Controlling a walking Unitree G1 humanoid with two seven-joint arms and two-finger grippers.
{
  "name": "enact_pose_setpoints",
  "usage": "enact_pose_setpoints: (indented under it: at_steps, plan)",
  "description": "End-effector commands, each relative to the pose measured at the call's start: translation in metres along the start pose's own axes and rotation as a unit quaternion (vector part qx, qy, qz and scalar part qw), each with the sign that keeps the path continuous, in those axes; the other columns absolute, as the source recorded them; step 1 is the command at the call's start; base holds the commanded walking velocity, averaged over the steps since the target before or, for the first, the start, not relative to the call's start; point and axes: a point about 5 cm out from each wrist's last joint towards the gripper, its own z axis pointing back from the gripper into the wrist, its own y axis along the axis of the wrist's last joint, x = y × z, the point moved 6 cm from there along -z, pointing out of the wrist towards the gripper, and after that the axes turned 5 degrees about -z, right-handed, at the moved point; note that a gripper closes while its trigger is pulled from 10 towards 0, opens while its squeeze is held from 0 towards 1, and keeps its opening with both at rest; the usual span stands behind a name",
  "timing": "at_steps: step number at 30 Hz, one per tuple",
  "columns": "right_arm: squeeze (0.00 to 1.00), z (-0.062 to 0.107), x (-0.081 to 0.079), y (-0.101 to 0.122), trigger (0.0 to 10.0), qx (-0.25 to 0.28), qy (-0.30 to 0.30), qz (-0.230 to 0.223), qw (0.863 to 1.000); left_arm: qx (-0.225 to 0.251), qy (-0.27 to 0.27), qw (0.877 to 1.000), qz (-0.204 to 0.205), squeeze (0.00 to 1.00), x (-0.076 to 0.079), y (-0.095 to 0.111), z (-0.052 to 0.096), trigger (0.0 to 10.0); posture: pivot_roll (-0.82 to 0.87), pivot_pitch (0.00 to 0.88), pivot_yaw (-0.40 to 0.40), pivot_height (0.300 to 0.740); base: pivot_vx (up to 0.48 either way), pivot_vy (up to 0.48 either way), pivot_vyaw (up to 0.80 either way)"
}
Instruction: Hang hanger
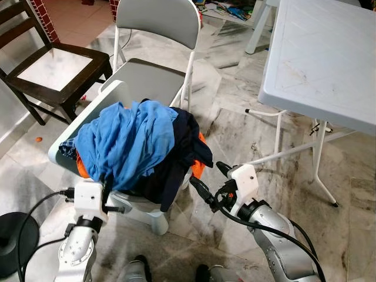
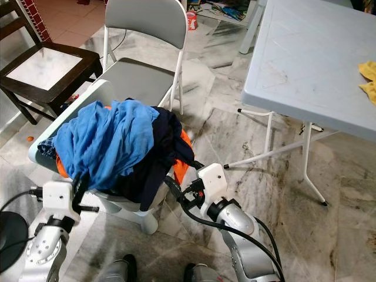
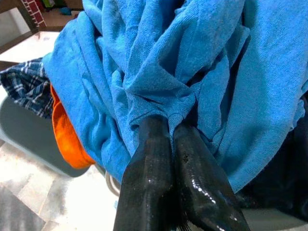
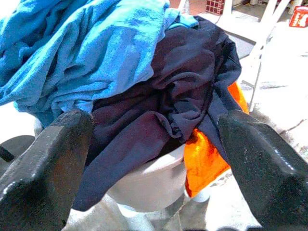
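**Left wrist view: fingers pinch blue cloth, no hanger yet**

Left wrist view has the left gripper [image 3: 173, 130] nearest, its two black fingers pressed together on a fold of the blue shirt [image 3: 202, 62]. In the left eye view that gripper [image 1: 104, 176] sits at the near edge of the pile. The right gripper [image 1: 205, 179] hangs just beside the pile's near right side, fingers spread wide and holding nothing, facing the dark navy garment [image 4: 178, 101] and an orange cloth [image 4: 207, 159].

The clothes lie heaped in a white tub [image 1: 151, 218], with a checked cloth [image 3: 26, 89] at the far left edge. Beyond stand a grey folding chair [image 1: 154, 53], a dark wooden chair [image 1: 56, 67] and a white table [image 1: 329, 53].

No hanger can be made out. By my judgement this is the step of pulling a garment free; the next move calls for lifting the blue shirt clear without dragging the heap out of the tub.
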Motion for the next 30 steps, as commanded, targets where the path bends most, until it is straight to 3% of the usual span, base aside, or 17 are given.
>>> enact_pose_setpoints:
  at_steps: [1, 2, 8, 9, 11, 15, 21, 22, 30]
  plan:
    - [0.00, 0.002, 0.001, -0.006, 10.0, -0.011, -0.001, -0.001, 1.000, -0.027, -0.010, 1.000, -0.006, 0.00, 0.003, -0.013, 0.007, 0.0, 0.05, 0.210, -0.058, 0.740, 0.000, 0.000, 0.00]
    - [0.00, 0.002, 0.001, -0.006, 10.0, -0.012, -0.002, 0.000, 1.000, -0.063, -0.013, 0.998, -0.007, 0.00, 0.002, -0.030, 0.012, 0.0, 0.04, 0.207, -0.056, 0.740, 0.000, 0.000, 0.00]
    - [0.00, 0.003, 0.003, -0.006, 10.0, -0.012, -0.004, 0.002, 1.000, -0.079, -0.014, 0.997, -0.011, 0.00, 0.002, -0.039, 0.014, 0.0, 0.03, 0.206, -0.057, 0.740, 0.000, 0.000, 0.00]
    - [0.00, 0.003, 0.003, -0.006, 10.0, -0.012, -0.005, 0.003, 1.000, -0.063, -0.016, 0.998, -0.016, 1.00, 0.003, -0.034, 0.011, 10.0, 0.03, 0.205, -0.058, 0.740, 0.000, 0.000, 0.00]
    - [0.00, 0.004, 0.004, -0.006, 10.0, -0.013, -0.005, 0.004, 1.000, -0.044, -0.016, 0.999, -0.024, 1.00, 0.004, -0.028, 0.008, 10.0, 0.03, 0.204, -0.061, 0.740, 0.000, 0.000, 0.00]
    - [0.00, 0.004, 0.004, -0.008, 10.0, -0.016, -0.004, 0.007, 1.000, 0.047, -0.026, 0.997, -0.060, 1.00, 0.010, 0.012, -0.011, 10.0, 0.03, 0.199, -0.065, 0.740, 0.000, 0.000, 0.00]
    - [0.00, 0.004, 0.005, -0.007, 10.0, -0.016, -0.002, 0.010, 1.000, 0.132, -0.052, 0.987, -0.074, 1.00, 0.021, 0.063, -0.013, 10.0, 0.03, 0.197, -0.066, 0.740, 0.000, 0.000, 0.00]
    - [0.00, 0.004, 0.005, -0.007, 10.0, -0.016, -0.002, 0.010, 1.000, 0.132, -0.052, 0.987, -0.074, 1.00, 0.021, 0.063, -0.013, 10.0, 0.03, 0.197, -0.066, 0.740, 0.000, 0.000, 0.00]
    - [0.00, 0.002, 0.004, -0.009, 10.0, -0.017, 0.001, 0.011, 1.000, 0.256, -0.022, 0.962, -0.090, 1.00, 0.018, 0.145, -0.014, 10.0, 0.04, 0.192, -0.064, 0.740, 0.000, 0.000, 0.00]
